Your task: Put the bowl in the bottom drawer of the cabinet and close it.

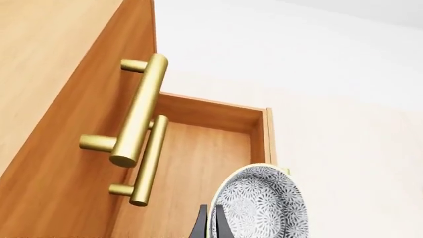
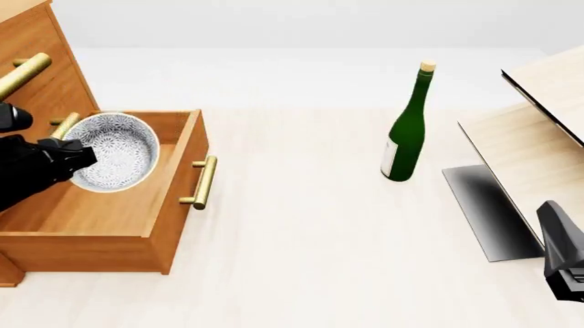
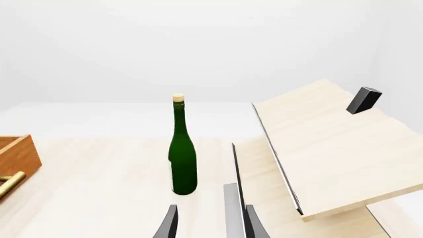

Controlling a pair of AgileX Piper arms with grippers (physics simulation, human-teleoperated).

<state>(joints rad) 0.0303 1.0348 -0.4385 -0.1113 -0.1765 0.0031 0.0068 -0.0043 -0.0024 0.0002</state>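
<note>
The bowl (image 2: 114, 150), white with a grey-blue speckled pattern, hangs tilted on its side above the open bottom drawer (image 2: 100, 212). My left gripper (image 2: 78, 156) is shut on its rim. In the left wrist view the bowl (image 1: 264, 203) sits beside the two thin black fingers (image 1: 201, 225), with the drawer's inside (image 1: 198, 148) behind it. The drawer sticks out of the cabinet (image 2: 46, 75), brass handle (image 2: 202, 182) facing the table's middle. My right gripper (image 2: 565, 253) rests at the near right, open and holding nothing (image 3: 210, 223).
A tall green bottle (image 2: 406, 130) stands upright mid-table, also in the right wrist view (image 3: 183, 158). Pale slanted wooden panels (image 2: 538, 137) occupy the right side. Two upper brass handles (image 1: 140, 111) jut from the cabinet front (image 1: 53, 99) close to my left gripper.
</note>
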